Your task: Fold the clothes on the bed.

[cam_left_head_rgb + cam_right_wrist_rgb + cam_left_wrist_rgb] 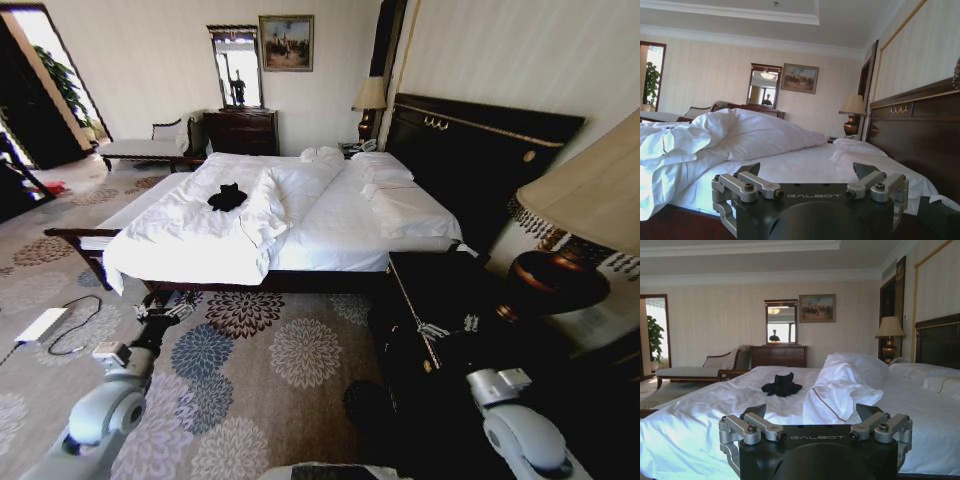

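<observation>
The black T-shirt point(227, 197) lies crumpled on the white duvet of the bed point(330, 225), well beyond my fingertips and a little left of them. I judge it light, limp and sure to slump, so I'd pinch a hem or shoulder edge. My left gripper point(815, 415) and right gripper point(809, 172) hang low before the bed, fingers spread apart and empty

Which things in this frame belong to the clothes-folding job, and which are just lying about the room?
Part of the job:
- black T-shirt, crumpled on the bed
- left gripper and right gripper, both open, held low short of the bed's near side

Just lying about:
- chaise bench
- dresser with mirror
- painting
- bedside lamp
- white box with cable on the carpet
</observation>
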{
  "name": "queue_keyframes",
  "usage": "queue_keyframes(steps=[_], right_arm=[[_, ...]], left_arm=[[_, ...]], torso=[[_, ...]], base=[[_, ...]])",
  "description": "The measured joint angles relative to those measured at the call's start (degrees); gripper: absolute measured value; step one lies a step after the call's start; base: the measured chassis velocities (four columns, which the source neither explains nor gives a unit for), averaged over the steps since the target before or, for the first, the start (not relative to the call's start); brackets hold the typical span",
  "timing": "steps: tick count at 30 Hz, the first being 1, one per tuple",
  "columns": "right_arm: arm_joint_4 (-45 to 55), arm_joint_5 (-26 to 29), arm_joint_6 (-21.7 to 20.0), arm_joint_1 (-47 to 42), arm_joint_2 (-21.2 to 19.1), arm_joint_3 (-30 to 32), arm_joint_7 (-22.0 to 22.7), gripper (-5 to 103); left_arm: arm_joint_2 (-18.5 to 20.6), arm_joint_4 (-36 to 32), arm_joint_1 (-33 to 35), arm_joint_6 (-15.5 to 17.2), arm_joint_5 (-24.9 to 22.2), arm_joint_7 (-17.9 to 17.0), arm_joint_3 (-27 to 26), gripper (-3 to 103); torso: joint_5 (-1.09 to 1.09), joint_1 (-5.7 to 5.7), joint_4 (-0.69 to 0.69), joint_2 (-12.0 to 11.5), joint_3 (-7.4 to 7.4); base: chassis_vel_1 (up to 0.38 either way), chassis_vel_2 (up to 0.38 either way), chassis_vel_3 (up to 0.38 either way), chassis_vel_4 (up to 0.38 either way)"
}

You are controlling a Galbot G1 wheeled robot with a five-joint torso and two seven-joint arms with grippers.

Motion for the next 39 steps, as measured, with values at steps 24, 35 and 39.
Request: queue_keyframes(steps=[24,35,39], right_arm=[[1.06,0.17,0.05,-1.61,0.69,0.08,-0.99,100],[0.50,-0.32,0.12,-1.22,0.47,-0.31,-0.99,100],[0.32,-0.32,0.12,-1.09,0.37,-0.34,-0.95,100]], left_arm=[[-0.03,-1.81,0.32,0.10,0.20,0.26,1.24,100],[-0.02,-1.66,0.27,0.17,0.31,0.23,1.53,100],[0.05,-1.73,0.10,0.34,0.31,0.16,1.70,100]], torso=[[0.01,0.00,-0.01,0.00,0.00],[0.01,0.02,0.01,0.00,0.01],[0.01,0.01,-0.01,0.00,0.01]], base=[[-0.028,0.025,0.021,-0.029],[-0.101,0.113,0.105,-0.110],[-0.056,0.050,0.055,-0.053]])
